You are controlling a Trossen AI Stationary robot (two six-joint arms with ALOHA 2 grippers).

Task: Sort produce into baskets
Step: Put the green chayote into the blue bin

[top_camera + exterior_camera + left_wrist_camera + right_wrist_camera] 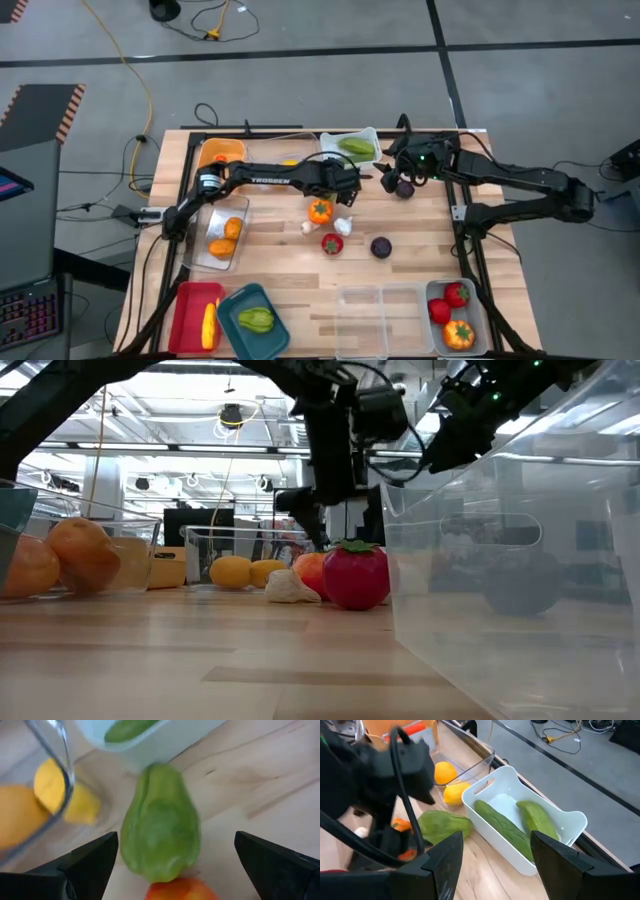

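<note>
Produce lies scattered mid-surface [290, 270]. Left gripper [175, 860], jaws wide apart, hangs over a green chayote [160, 827] at 6 o'clock of the white basket [520, 827]. Right gripper [392, 180], at 3 o'clock of that basket, has jaws apart, holding nothing.

So the high cam hangs over the table [300, 270] looking straight down, far enough to catch both arms and some floor. The low cam sits right at tabletop level, looking flat across the wood into the room, with a clear bin [520, 560] jammed up close against it. The left wrist cam peers out between the left gripper [175, 865] fingers, super close on a green chayote [160, 827] just ahead of them. The right wrist cam looks past the right gripper [495, 862] from farther back, and it catches that same chayote plus the white basket [530, 830].
</note>
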